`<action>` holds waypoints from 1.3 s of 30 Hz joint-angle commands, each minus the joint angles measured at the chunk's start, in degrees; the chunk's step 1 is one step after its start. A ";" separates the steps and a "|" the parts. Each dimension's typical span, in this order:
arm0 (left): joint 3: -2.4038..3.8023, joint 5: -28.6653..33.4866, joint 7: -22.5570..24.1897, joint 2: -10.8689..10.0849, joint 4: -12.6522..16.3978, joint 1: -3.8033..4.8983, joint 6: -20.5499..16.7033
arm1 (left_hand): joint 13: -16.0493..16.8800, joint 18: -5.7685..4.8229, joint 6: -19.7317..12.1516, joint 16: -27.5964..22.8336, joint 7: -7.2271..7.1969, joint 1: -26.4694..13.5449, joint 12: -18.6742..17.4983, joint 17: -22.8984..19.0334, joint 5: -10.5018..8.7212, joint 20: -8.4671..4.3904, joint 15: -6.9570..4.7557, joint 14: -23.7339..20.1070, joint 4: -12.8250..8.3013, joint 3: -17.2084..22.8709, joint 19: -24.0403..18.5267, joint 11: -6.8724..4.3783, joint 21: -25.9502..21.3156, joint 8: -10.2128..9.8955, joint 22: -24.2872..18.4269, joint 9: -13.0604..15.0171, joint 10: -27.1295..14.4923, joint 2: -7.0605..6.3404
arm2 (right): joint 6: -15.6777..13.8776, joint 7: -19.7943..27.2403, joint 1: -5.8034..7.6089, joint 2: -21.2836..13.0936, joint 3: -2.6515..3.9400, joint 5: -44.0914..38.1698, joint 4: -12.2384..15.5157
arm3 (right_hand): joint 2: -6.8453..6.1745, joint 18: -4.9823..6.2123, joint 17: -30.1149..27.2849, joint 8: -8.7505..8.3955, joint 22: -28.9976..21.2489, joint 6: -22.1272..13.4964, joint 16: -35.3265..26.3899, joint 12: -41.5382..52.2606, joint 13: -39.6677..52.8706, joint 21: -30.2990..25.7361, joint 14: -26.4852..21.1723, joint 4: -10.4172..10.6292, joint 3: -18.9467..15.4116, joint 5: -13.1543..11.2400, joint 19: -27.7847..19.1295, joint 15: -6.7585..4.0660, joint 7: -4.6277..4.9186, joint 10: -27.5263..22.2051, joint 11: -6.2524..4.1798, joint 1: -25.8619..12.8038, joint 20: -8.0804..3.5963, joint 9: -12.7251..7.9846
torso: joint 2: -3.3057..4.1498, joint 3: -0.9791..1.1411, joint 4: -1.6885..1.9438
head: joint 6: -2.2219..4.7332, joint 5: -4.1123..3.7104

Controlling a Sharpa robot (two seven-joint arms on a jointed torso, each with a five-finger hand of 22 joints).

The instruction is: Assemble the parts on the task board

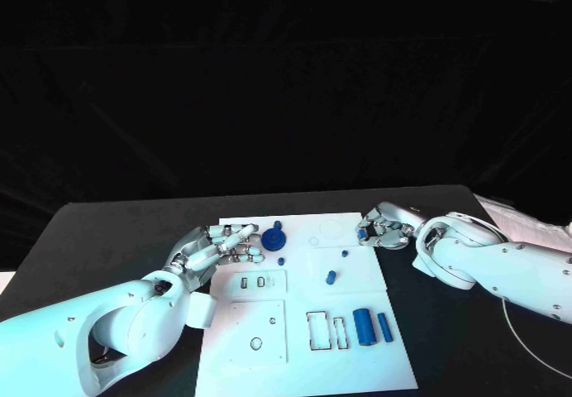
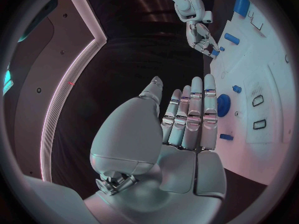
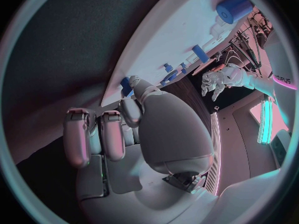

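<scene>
Blue plastic parts are seen scattered over the white task board (image 1: 358, 364) in the middle of the black table (image 1: 107, 227). A round disc-like part (image 1: 274, 241) lies near the board's far left corner, just beside the fingertips of the left hand (image 1: 221, 248). A short peg (image 1: 331, 277) stands or lies mid-board, and a thick cylinder (image 1: 364, 326) with a slimmer bar (image 1: 383, 327) beside it sits near the board's near right side.

The left hand is held flat with its fingers extended and together in the left wrist view — nothing is gripped by it. The right hand (image 1: 388, 227) is curled at the board's far right edge, and a small blue piece (image 1: 362, 234) appears to be pinched at its fingertips; the contact is small and partly hidden, so this is offered with some caution.

The parts are judged to be light, rigid and smooth — likely to slip or roll if squeezed off-centre, the cylinder most of all. Little risk of breakage is expected. The disc would best be taken by its rim from opposite sides, the cylinder and bar across their width near the middle, and the small peg by a fingertip pinch on its sides. A firm but modest grip should suffice, since the board itself may shift if pressed sideways.
</scene>
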 commanded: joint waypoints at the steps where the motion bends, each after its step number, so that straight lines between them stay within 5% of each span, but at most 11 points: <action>1: 0.03 -0.25 0.21 0.05 0.11 0.00 1.15 | -0.07 0.57 0.21 -0.21 0.11 0.01 -0.28 0.07 0.02 0.02 0.03 0.51 -0.23 -0.03 0.30 0.07 -0.38 -0.39 -0.08 -0.02 0.19 0.72 | 0.98 -0.40 -0.05 0.04 0.00 -0.90 -0.16 | 0.37 -0.49 5.98 0.31 3.98 0.38 0.33 0.06 -0.05 -0.07 4.26 -0.01 0.21 0.03 -0.02 -0.47 0.04 0.34 -0.23 0.11 -0.37 0.07 | 0.01 0.04 0.05 | -0.04 -0.15; 12: 0.03 -0.25 0.19 0.01 0.12 0.00 1.14 | -0.07 0.57 0.21 -0.21 0.11 0.01 -0.28 0.07 0.02 0.02 0.03 0.51 -0.23 -0.03 0.30 0.07 -0.38 -0.39 -0.08 -0.02 0.19 0.72 | 0.84 -0.67 -0.06 0.19 0.00 -0.82 -0.23 | 0.23 -0.50 6.06 0.25 4.02 0.59 0.36 -0.06 -0.10 -0.07 4.27 -0.15 0.26 -0.09 0.00 -0.54 -0.02 0.31 -0.29 -0.16 -0.47 0.01 | 0.01 0.03 0.02 | -0.18 -0.13; 21: 0.03 -0.25 0.19 -0.12 0.20 0.00 1.12 | -0.09 0.56 0.22 -0.31 0.12 0.11 -0.42 0.26 0.01 0.01 0.03 0.53 -0.48 -0.01 0.36 0.08 -0.44 -0.52 -0.10 -0.03 0.22 0.90 | -1.01 -1.05 -0.05 0.22 0.01 0.40 0.65 | 3.50 -0.49 6.24 1.32 4.03 3.36 0.38 -0.18 -0.05 -0.08 4.30 -0.64 2.82 -1.57 0.00 -1.25 -1.13 0.56 -1.17 0.28 -1.06 0.49 | -0.02 0.01 0.08 | -0.39 -0.20; 30: 0.03 -0.23 0.32 -0.47 -0.15 0.00 1.09 | -0.09 0.55 0.22 -0.33 0.11 0.12 -0.45 0.29 0.00 0.01 0.03 0.53 -0.51 -0.01 0.36 0.08 -0.45 -0.53 -0.10 -0.03 0.22 0.92 | -2.95 -6.10 0.82 -0.48 0.34 3.02 6.35 | 4.62 -0.35 6.06 1.38 3.38 3.75 0.23 -0.99 -0.57 -0.38 4.24 -0.90 3.96 -3.02 -0.48 -1.46 -1.33 0.41 -1.35 -0.10 -1.34 0.62 | -0.22 -0.20 0.18 | -0.38 0.14; 39: 0.03 0.00 0.58 -0.76 -1.42 0.01 1.06 | -0.09 0.55 0.22 -0.36 0.10 0.13 -0.46 0.30 0.00 0.01 0.04 0.51 -0.54 -0.01 0.36 0.08 -0.46 -0.55 -0.10 -0.03 0.22 0.94 | -3.87 -13.03 1.58 1.39 0.46 1.33 13.64 | 4.31 -0.24 5.54 1.23 2.91 3.60 -0.06 -2.26 -1.47 -0.59 4.11 -1.31 4.19 -3.08 -0.82 -1.49 -1.31 -0.21 -1.35 -0.20 -1.40 0.60 | -0.76 -0.81 0.76 | -1.18 0.67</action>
